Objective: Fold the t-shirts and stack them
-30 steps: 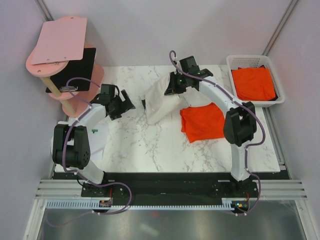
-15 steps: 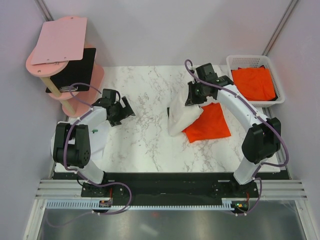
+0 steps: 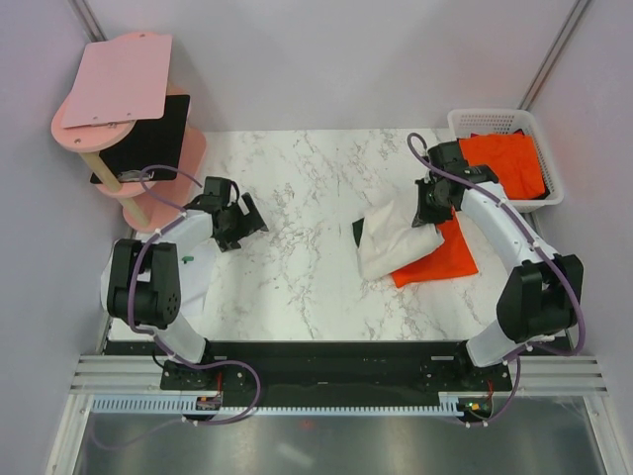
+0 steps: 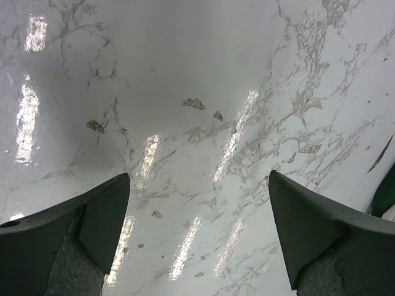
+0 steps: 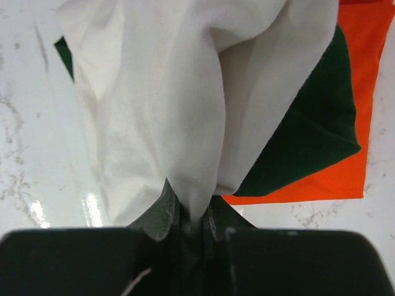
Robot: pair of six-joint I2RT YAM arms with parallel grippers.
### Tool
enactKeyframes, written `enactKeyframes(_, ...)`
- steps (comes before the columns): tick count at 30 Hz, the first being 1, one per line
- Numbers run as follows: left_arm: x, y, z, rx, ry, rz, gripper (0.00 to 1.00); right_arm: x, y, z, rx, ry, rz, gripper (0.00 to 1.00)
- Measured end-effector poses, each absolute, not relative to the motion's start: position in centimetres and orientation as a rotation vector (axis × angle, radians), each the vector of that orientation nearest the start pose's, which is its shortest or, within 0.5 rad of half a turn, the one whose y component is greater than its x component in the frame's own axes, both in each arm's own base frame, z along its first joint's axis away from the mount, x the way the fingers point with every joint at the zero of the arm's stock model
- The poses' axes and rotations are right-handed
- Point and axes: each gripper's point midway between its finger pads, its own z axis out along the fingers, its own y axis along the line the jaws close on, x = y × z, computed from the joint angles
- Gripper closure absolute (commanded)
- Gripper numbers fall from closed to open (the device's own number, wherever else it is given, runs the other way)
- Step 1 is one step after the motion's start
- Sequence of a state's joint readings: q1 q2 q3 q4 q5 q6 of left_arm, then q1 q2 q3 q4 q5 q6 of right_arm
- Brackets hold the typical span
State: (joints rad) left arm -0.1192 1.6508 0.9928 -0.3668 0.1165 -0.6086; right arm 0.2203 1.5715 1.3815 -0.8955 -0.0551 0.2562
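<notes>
- Cream-white t-shirt [image 3: 394, 242] hangs bunched from the right gripper [image 3: 432, 201], right of centre on the marble table [image 3: 297, 178]. Its lower part trails onto the folded orange t-shirt [image 3: 447, 259].
- Up close, the right gripper [image 5: 188, 209] is clenched on a thin gather of white cloth [image 5: 173, 92], and the dark green sleeve [image 5: 302, 123] spills out over the orange [image 5: 336, 179].
- By the look of it this is light, limp fabric with no stiffness. A single pinch lets it sag and lose its fold, so a folded edge or two corners would likely carry it better.
- Left gripper [image 3: 242, 213] is spread wide and holds nothing, well apart over bare marble [image 4: 199, 179].
- The white basket [image 3: 495, 117] with a second orange t-shirt [image 3: 509, 163] sits just beside the right arm.
- The orange t-shirt underneath could drag along and rumple.
</notes>
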Motion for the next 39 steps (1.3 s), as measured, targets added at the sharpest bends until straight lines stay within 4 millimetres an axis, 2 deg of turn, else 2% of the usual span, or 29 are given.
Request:
enactKeyframes(5, 36.1, -8.9, 4.3, -0.600, 2.586, -0.411, 0.01, 33.0, 7.3, 13.0, 0.095, 2.736, 0.140, 0.96)
enactKeyframes(7, 36.1, -9.0, 4.3, -0.598, 2.588, -0.418, 0.01, 32.9, 7.4, 12.4, 0.090, 2.752, 0.159, 0.96)
enactKeyframes(10, 36.0, -9.1, 3.9, -0.599, 2.601, -0.422, 0.01, 33.0, 8.5, 12.8, 0.063, 2.743, 0.247, 0.97)
enactKeyframes(14, 35.9, -9.1, 3.3, -0.604, 2.617, -0.421, 0.01, 33.2, 10.0, 14.3, 0.007, 2.706, 0.336, 0.98)
enactKeyframes(18, 35.9, -9.2, 3.3, -0.602, 2.615, -0.426, 0.01, 33.8, 11.0, 17.7, -0.059, 2.618, 0.373, 0.98)
enactKeyframes(22, 36.0, -9.2, 3.3, -0.600, 2.613, -0.429, 0.02, 33.5, 10.4, 20.6, -0.065, 2.544, 0.345, 0.98)
enactKeyframes(26, 36.3, -9.4, 3.3, -0.595, 2.606, -0.442, 0.02, 32.8, 9.2, 21.2, -0.036, 2.541, 0.281, 0.97)
enactKeyframes(29, 36.4, -9.5, 3.3, -0.591, 2.603, -0.452, 0.02, 32.7, 7.5, 20.2, 0.016, 2.563, 0.191, 0.97)
enactKeyframes(33, 36.4, -9.5, 3.3, -0.589, 2.601, -0.457, 0.02, 32.2, 4.3, 17.0, 0.107, 2.641, 0.032, 0.96)
enactKeyframes(39, 36.6, -9.7, 3.3, -0.584, 2.597, -0.464, 0.02, 31.8, 1.6, 12.6, 0.187, 2.761, -0.131, 0.91)
